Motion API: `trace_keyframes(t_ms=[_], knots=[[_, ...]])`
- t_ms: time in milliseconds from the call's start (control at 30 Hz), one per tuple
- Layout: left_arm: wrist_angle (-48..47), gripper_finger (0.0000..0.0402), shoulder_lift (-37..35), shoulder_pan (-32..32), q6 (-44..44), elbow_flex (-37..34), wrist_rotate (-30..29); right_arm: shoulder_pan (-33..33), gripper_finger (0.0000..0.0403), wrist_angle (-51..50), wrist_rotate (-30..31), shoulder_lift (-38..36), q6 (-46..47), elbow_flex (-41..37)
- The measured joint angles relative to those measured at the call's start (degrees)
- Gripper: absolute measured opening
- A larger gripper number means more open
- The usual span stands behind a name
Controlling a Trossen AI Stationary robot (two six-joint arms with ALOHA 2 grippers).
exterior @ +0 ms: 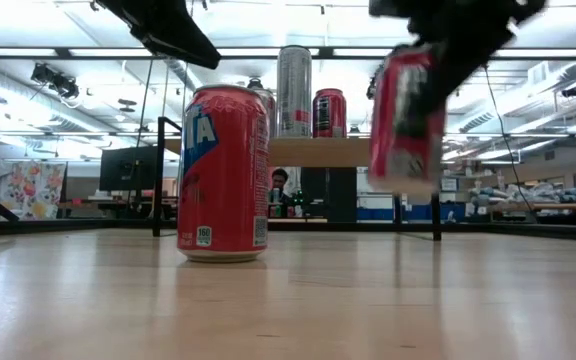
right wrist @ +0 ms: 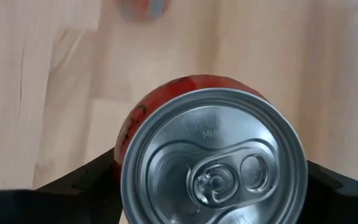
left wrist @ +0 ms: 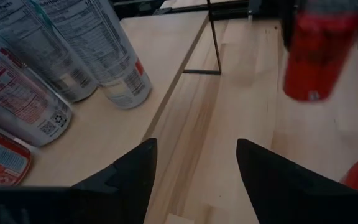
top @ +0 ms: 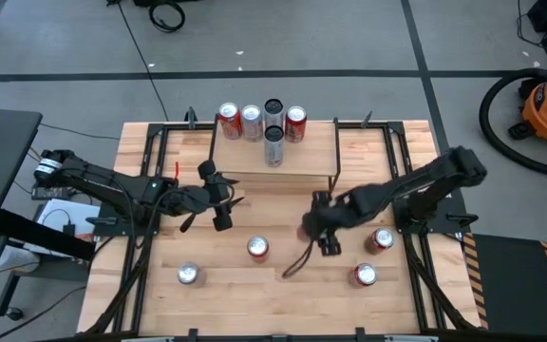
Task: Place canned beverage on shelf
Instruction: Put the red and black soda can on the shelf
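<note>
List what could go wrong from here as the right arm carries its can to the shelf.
1. The right gripper holds a red can off the table; a loose hold could drop it.
2. Five cans already crowd the shelf, so the incoming one might topple them.
3. The left gripper hangs open beside the shelf's front, possibly in the way.

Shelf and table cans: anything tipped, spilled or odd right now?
Nothing stands out. Five cans stand upright on the shelf, and four more upright on the table. No spill shows. The right gripper holds a red can clear of the table; the left gripper waits open by the shelf.
</note>
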Motion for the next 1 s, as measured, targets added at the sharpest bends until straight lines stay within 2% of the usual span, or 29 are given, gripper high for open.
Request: trace_keyframes(t_ms=[233, 400, 667, 867, 1000], knots=[[-0.94, 0.0231, 0.03, 0.00, -0.01, 0.00, 0.01, -8.45, 0.0324, -0.08, -0.84, -11.02, -0.57, 0.01], [-0.93, 0.0231, 0.04, 0.00, 0.03, 0.00, 0.01, -11.24, 0.0324, -2.56, -1.16, -12.94, -2.39, 3.29], [-0.95, 0.0231, 0.04, 0.14, 0.17, 0.00, 0.01, -13.23, 0.0324, -11.46, -0.22, -6.21, -10.06, 16.52], [-1.00, 0.0231, 0.04, 0.13, -0.08, 0.00, 0.01, -18.86, 0.0324, -15.04, 0.63, 0.40, -16.66, 24.28], [-1.28, 0.0231, 0.07, -0.22, -0.57, 0.00, 0.01, -23.73, 0.0325, -15.82, 0.89, 2.48, -18.72, 25.57]])
